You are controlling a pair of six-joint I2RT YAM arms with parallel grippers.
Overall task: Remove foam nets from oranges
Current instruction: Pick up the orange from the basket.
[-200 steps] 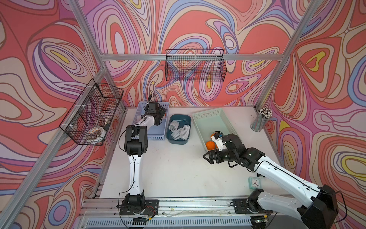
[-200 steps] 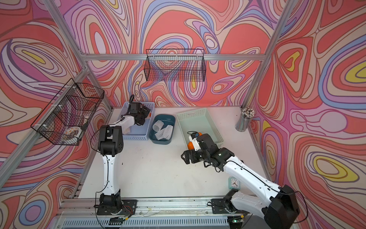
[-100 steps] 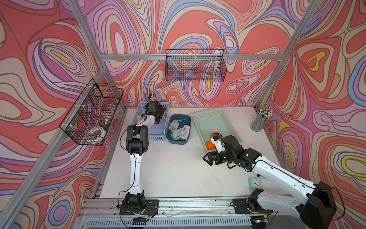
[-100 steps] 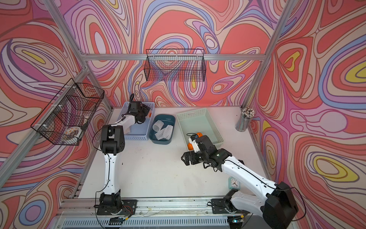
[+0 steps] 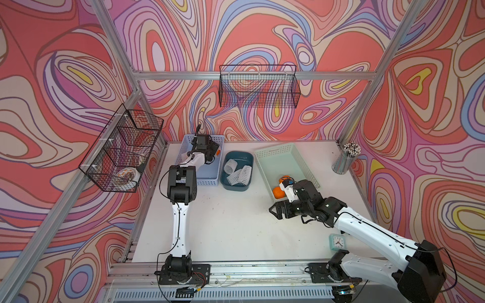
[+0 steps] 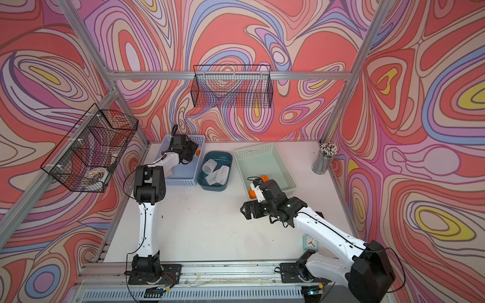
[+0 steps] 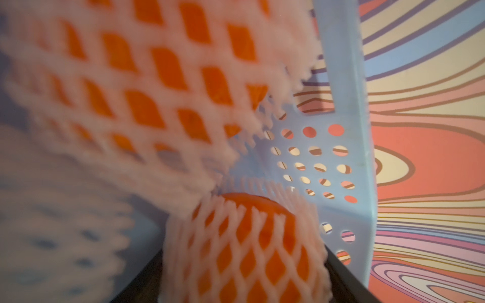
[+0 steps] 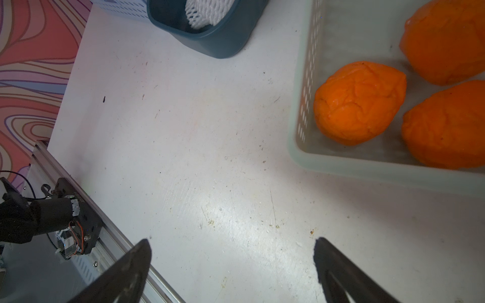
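Now my right tool [image 8: 232, 245] stays beside the green basket [image 5: 286, 150] and hangs over bare counter [image 5: 231, 223], jaws wide and empty. Three bare oranges [image 8: 359, 105] lie in that basket's near corner, so I judge one delivery finished. My left tool [image 5: 213, 154] stays down in the blue basket [image 5: 207, 181] at the far left. Its jaws have been narrowing around a netted orange [image 7: 244, 249], but I cannot tell whether they grip it yet. A second netted orange [image 7: 147, 86] lies right beside it. To me that means the next round is starting: lift the fruit out, then strip its net. Empty nets [image 5: 237, 170] sit in the dark tub [image 5: 236, 187] between the two baskets.

The counter is white, scuffed and speckled with crumbs. Swirling red, pink and lilac walls close the room, with two black wire baskets [image 5: 258, 86] hung on them. A cup of sticks [image 5: 346, 158] stands in the far right corner, and a small clock [image 5: 337, 241] sits near my right arm's base.
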